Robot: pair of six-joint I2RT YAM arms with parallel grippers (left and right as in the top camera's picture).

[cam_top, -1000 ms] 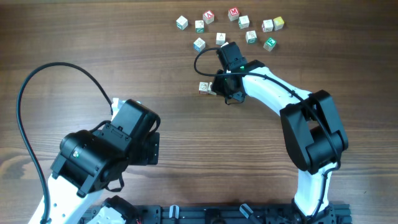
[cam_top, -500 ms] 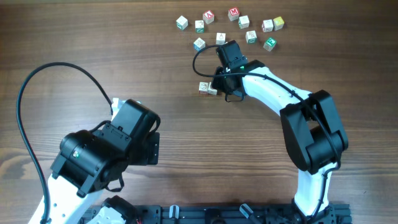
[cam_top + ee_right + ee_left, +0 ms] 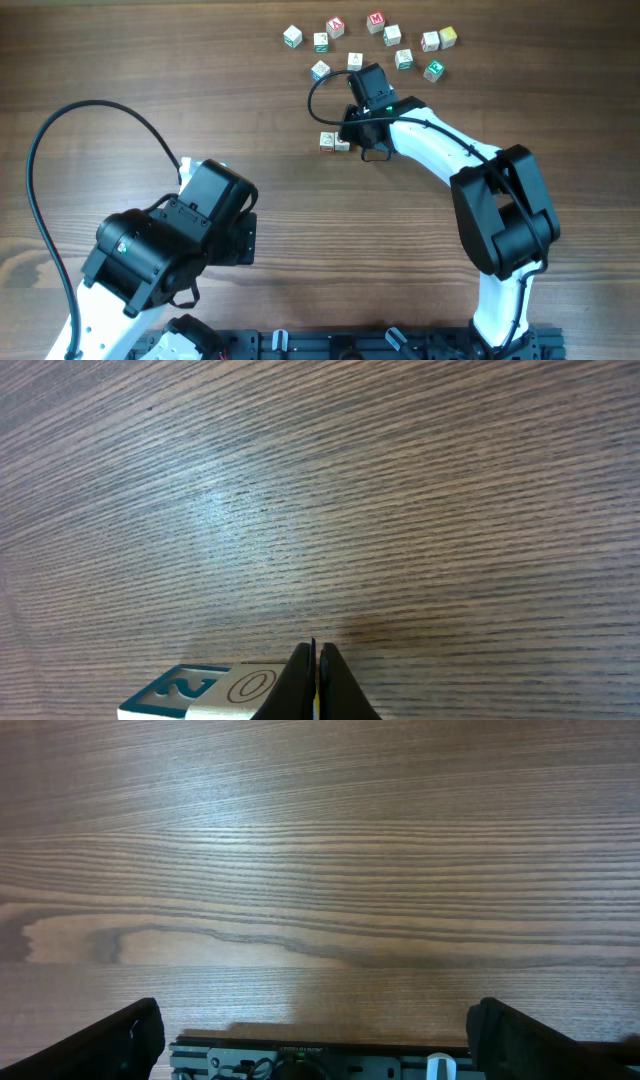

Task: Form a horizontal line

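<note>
My right gripper (image 3: 315,665) is pinched fully shut, its two fingers (image 3: 303,685) pressed flat together and gripping nothing. It hangs low over the surface (image 3: 150,60), its tips just beside the right end of the line (image 3: 334,142). I cannot tell whether they touch it. The line lies near the middle of the surface, a little nearer me than the loose cubes (image 3: 404,59). My left gripper (image 3: 315,1020) stands wide open, holding nothing, over the surface and well apart from the line.

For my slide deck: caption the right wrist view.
Shut right tool at the cube row's end, on a wooden table.
</note>
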